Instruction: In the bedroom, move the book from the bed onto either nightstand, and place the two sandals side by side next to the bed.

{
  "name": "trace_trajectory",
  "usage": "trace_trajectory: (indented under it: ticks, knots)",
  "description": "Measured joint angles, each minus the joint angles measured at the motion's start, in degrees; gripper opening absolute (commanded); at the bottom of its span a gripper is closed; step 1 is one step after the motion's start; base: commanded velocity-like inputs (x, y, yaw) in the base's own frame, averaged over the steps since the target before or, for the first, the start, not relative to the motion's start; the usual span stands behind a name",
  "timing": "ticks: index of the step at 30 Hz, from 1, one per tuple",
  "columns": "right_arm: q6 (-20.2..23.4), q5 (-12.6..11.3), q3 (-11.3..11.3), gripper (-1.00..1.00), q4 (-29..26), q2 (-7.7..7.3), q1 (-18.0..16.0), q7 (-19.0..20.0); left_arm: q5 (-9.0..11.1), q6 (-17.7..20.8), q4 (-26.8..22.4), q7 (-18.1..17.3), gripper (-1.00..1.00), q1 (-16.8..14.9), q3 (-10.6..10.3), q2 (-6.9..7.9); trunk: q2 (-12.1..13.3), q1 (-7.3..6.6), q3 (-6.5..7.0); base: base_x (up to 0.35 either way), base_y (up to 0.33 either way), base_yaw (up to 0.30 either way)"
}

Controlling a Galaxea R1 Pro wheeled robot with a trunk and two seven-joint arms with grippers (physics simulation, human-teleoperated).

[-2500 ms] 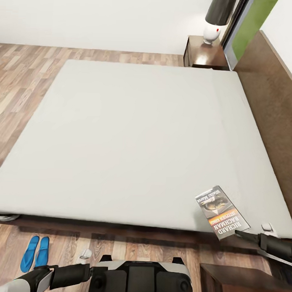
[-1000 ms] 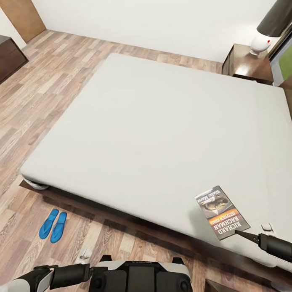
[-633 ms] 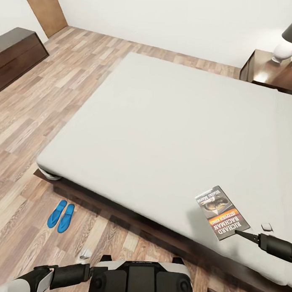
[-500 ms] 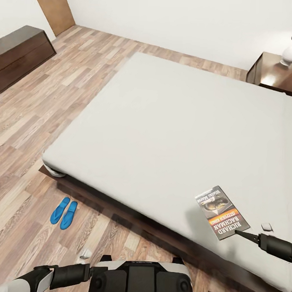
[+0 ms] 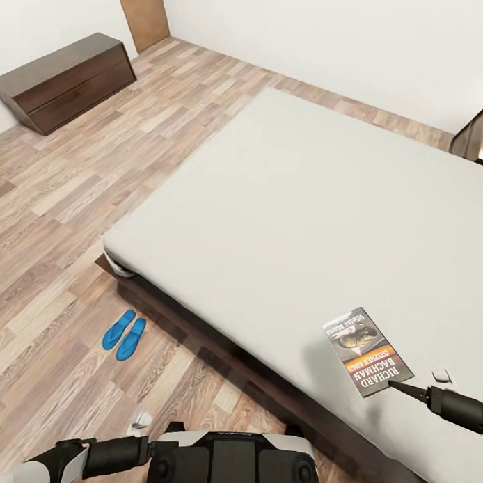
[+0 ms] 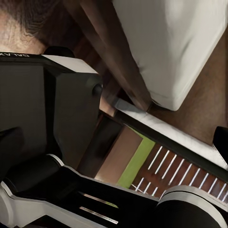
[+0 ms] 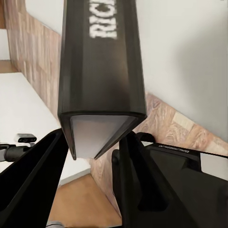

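Bedroom, head view, clock positions read on that picture. Bed: wide, low, off-white mattress on a dark brown frame, running from centre out toward 3 o'clock, one corner at about 9 o'clock of centre. Book: thick paperback, dark cover with orange band and white lettering, at 4 o'clock over the mattress near the bed's nearer edge; held at its lower corner by the right gripper, which enters from the 4 o'clock edge. In the right wrist view the book stands edge-on between the two dark fingers, which pinch its lower end, one on each side; "RIC" is legible on the cover. Two sandals: bright blue, flat, lying side by side and touching or nearly so, on the wood-plank floor at 8 o'clock, just off the bed's corner. Nightstand: dark brown, cut off by the picture edge at 2 o'clock, beside the far side of the bed. Low dark brown cabinet against the white wall at 10 o'clock, well apart from the bed. Left arm at 7 o'clock beside the robot's trunk; whether its fingers are spread or closed cannot be told.
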Motion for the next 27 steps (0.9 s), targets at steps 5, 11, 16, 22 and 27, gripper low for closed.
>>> trace_trajectory:
  ticks: [5, 11, 16, 22, 27]
  knots:
    - [0.0, 0.0, 0.0, -1.00, 0.0, 0.00, 0.0, 0.0, 0.0, 0.0, 0.0, 0.0, 1.00, 0.0, 0.0, 0.00, 0.0, 0.00, 0.00, 0.000, 0.000, 0.294]
    - [0.0, 0.0, 0.0, -1.00, 0.0, 0.00, 0.0, 0.0, 0.0, 0.0, -0.1, -0.1, 1.00, 0.0, 0.0, 0.00, 0.0, 0.00, 0.00, 0.000, 0.000, 0.294]
    - [0.0, 0.0, 0.0, -1.00, 0.0, 0.00, 0.0, 0.0, 0.0, 0.1, -0.1, -0.2, 1.00, 0.0, 0.0, 0.00, 0.0, 0.00, 0.00, 0.000, 0.000, 0.294]
    - [0.0, 0.0, 0.0, -1.00, 0.0, 0.00, 0.0, 0.0, 0.0, 0.0, -0.2, -0.3, 1.00, 0.0, 0.0, 0.00, 0.0, 0.00, 0.00, 0.000, 0.000, 0.294]
    - [0.0, 0.0, 0.0, -1.00, 0.0, 0.00, 0.0, 0.0, 0.0, 0.0, -0.2, -0.3, 1.00, 0.0, -0.1, 0.00, 0.0, 0.00, 0.00, 0.000, 0.000, 0.294]
